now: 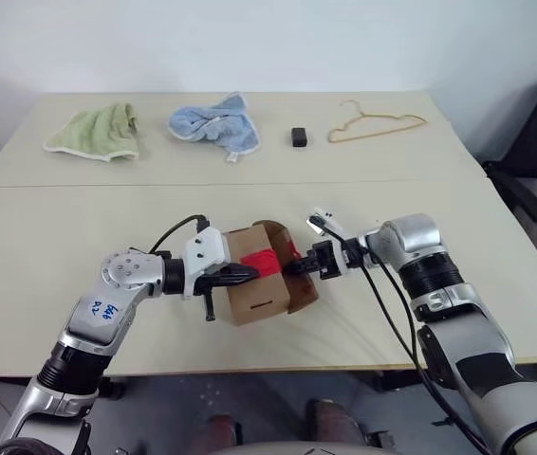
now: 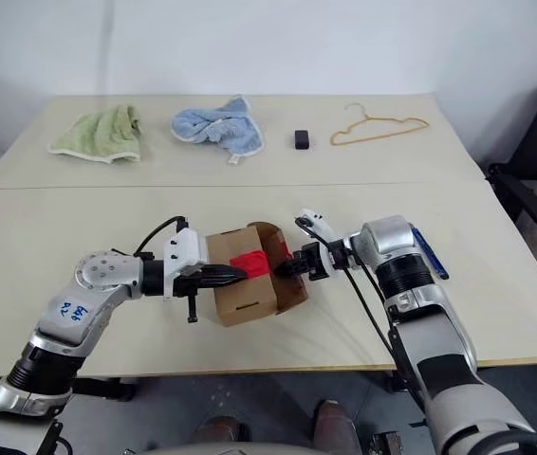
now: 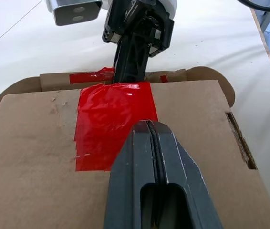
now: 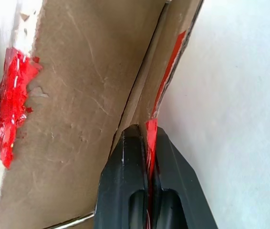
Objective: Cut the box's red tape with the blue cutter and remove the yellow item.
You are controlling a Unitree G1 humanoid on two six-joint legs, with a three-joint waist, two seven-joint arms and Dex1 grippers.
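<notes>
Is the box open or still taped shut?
Partly open: the box has one flap raised, pinched by the right pincer; red tape looks torn along the seam.

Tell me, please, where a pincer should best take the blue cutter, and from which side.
Probably grip the blue cutter at its middle, from above, closing across its width: it is slim and lies flat on the table, leaving its long sides free.

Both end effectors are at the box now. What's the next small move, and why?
Probably lift the right end effector up and back to swing that flap open. It is shut on the box's far flap edge, where a strip of cut red tape clings, while the shut left end effector presses on the near flap. No yellow item shows yet.
</notes>
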